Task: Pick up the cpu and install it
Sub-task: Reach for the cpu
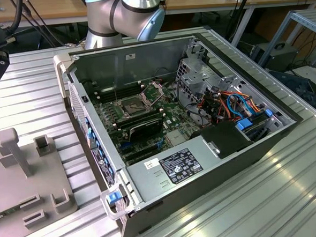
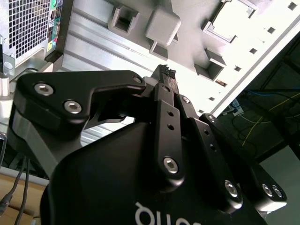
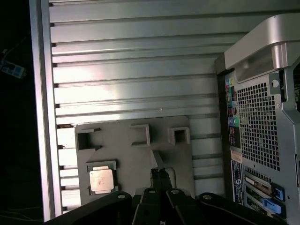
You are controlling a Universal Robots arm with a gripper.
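Gripper (image 3: 158, 172) hangs over the grey plate (image 3: 136, 159), as I see it in both wrist views. The plate lies on a ribbed aluminium table (image 1: 291, 185), and an open case (image 1: 143, 57) stands on the same ribs just beside it. In the exterior view the plate sits at that view's left and the case fills the middle. The arm (image 1: 125, 13) rises behind the case, with wooden benches (image 1: 49, 7) and hanging cables further back. Inside the case I can make out the dark socket (image 1: 131, 105), with a metal frame tilted up next to it.

Looking closer at the tool, the black fingers (image 2: 168, 122) are pressed together at their tips, with no gap I can see and nothing between them.

In the first wrist view the cpu (image 3: 101, 180) lies flat, silvery face up, in a square nest near one corner of the plate. It is apart from the fingertips, untouched. I cannot tell how high the tips are above the plate.
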